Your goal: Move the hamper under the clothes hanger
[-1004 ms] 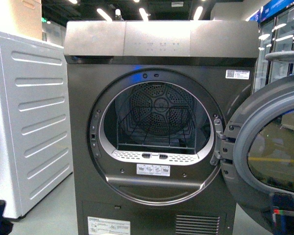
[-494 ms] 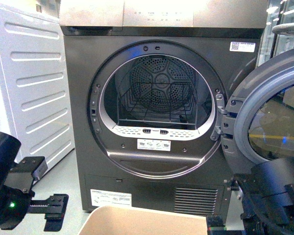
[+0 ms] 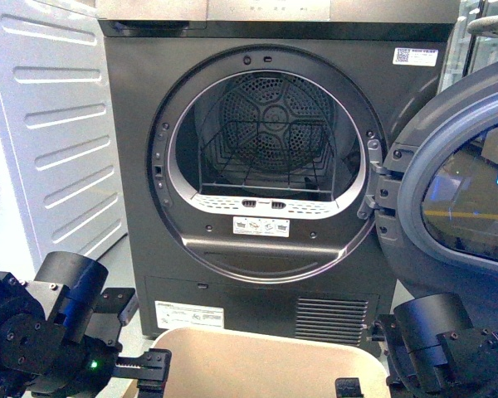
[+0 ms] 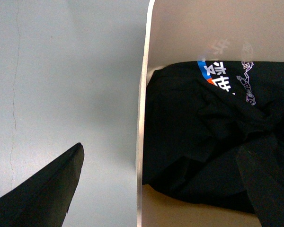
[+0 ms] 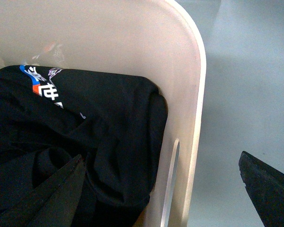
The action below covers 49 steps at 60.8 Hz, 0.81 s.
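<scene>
**Both grippers astride the hamper walls, nothing gripped yet**

Hamper (image 3: 257, 356) sits on the floor just before the open dryer (image 3: 133, 149), between the two arms. Clothes hanger is not in view.

Left gripper (image 4: 161, 151) is spread wide: one finger outside the wall, one inside over the black garment (image 4: 203, 142). Right gripper (image 5: 161, 161) is likewise wide, astride the opposite wall near a slot (image 5: 173, 179).

Risks:
- Inner fingers may pinch the garment against the wall and drag it out.
- The thin wall may flex and slip.
- An uneven lift would tip the load.
- Dryer door (image 3: 456, 191) hangs open close on the right, so a swing that way could strike it.

Against half a second ago, more of the hamper rim shows in the front view and both arms sit lower and further in. A second ago both already showed.
</scene>
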Motion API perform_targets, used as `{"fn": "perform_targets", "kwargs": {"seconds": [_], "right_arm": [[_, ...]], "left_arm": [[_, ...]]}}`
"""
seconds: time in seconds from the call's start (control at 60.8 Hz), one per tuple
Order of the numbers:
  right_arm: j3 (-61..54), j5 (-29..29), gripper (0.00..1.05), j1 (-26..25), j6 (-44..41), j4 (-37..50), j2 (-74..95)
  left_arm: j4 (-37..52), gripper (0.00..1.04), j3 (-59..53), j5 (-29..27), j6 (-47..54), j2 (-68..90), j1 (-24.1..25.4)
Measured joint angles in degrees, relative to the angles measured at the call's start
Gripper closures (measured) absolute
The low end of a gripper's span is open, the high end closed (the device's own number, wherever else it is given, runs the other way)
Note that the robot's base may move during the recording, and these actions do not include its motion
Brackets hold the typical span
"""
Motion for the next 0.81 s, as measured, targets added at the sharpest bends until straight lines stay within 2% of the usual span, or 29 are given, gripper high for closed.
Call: {"fn": "perform_targets", "kwargs": {"seconds": [0.806], "right_arm": [[4.9, 2.7, 0.08, -1.4, 1.1, -1.0, 6.5]], "left_arm": [[0.3, 0.07, 4.5, -0.3, 0.9, 6.6, 1.3]]}}
